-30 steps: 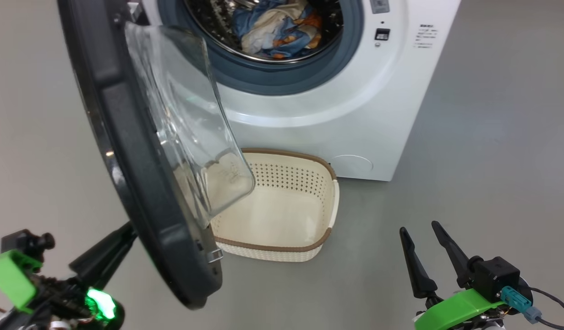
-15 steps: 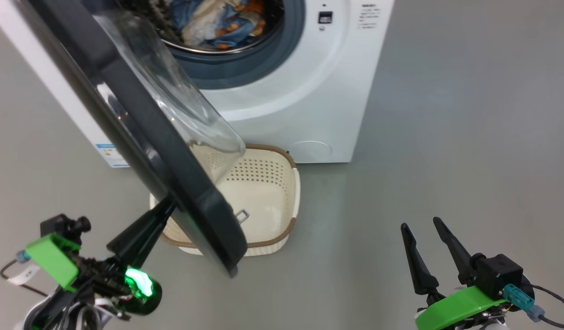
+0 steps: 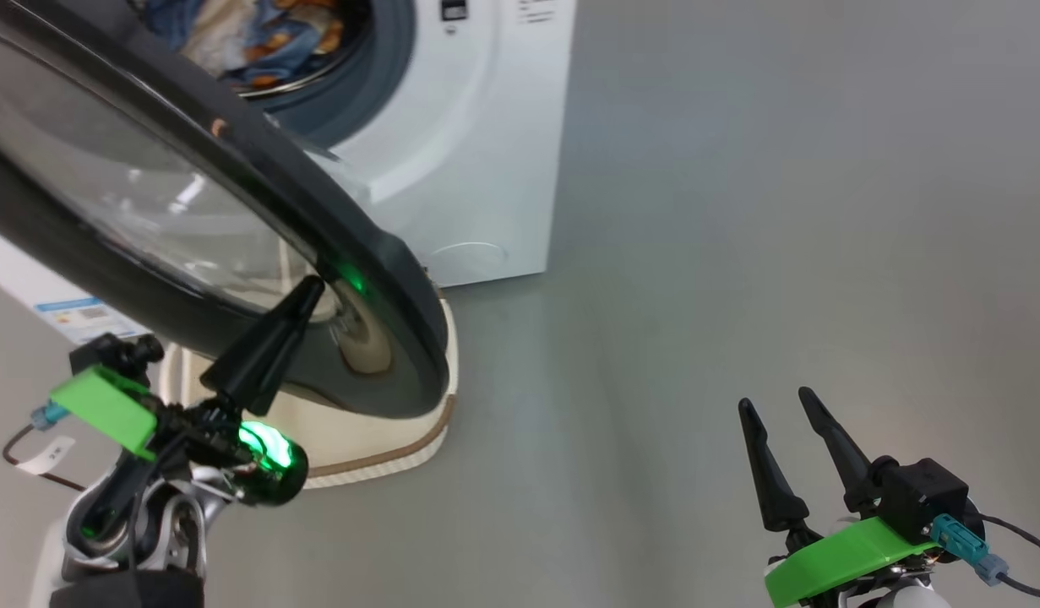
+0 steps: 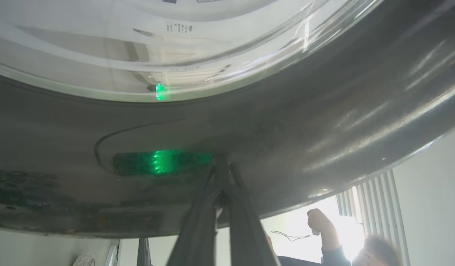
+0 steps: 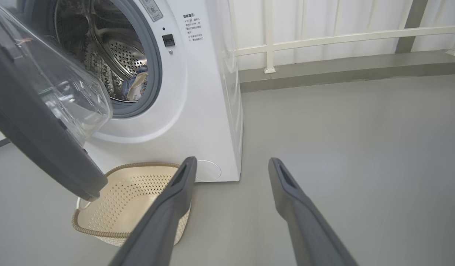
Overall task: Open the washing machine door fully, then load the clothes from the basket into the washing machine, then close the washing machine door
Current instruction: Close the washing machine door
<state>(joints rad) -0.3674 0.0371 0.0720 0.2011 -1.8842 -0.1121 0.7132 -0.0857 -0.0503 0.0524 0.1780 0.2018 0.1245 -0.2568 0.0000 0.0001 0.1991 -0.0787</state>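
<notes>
The white washing machine point(image 3: 486, 152) stands at the upper left, with the clothes point(image 3: 249, 42) lying blue and cream inside its drum. The washing machine door point(image 3: 376, 279) hangs partly swung, its black rim and glass window over the basket point(image 3: 418, 439). My left gripper point(image 3: 311, 285) is shut with nothing in it, its tips pressed against the door's outer face point(image 4: 323, 129). My right gripper point(image 3: 777, 405) stands open over the floor at the lower right, holding nothing. In the right wrist view the basket point(image 5: 131, 199) is empty, and the clothes point(image 5: 136, 87) show through the opening.
Grey floor point(image 3: 739, 211) spreads to the right of the machine. A white railing point(image 5: 323, 40) and pale curtains run along the back wall. A person's raised hand point(image 4: 318, 221) shows beyond the door's edge in the left wrist view.
The head camera has turned, so the scene has shifted left. The door has swung toward the machine, its outer face now toward me, with my shut left gripper against it. The right gripper is unchanged.
</notes>
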